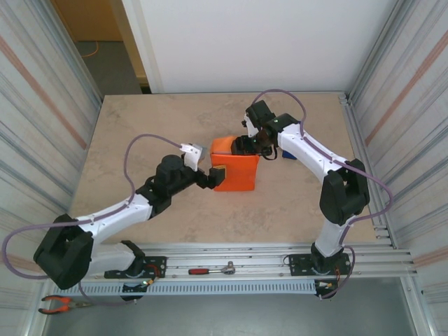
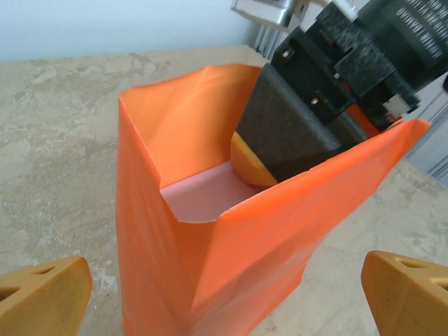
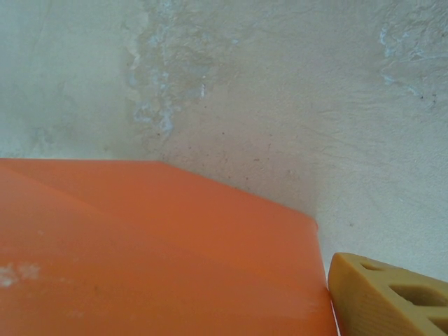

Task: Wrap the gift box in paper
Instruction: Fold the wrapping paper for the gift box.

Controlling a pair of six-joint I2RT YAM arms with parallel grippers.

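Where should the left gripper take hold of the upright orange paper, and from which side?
Probably the top edge of the paper nearest the left gripper, from that arm's side: the wall stands upright and thin, so open fingers can straddle it. The right gripper occupies the far end.

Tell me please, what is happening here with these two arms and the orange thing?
The two arms are wrapping a gift box in orange paper on the table. The paper already goes around the box and rises past it like an open sleeve, and the pale face of the box shows inside. The right claw reaches into that open end, one finger against the inner wall. The left claw is wide open, facing the sleeve, not closed on it.
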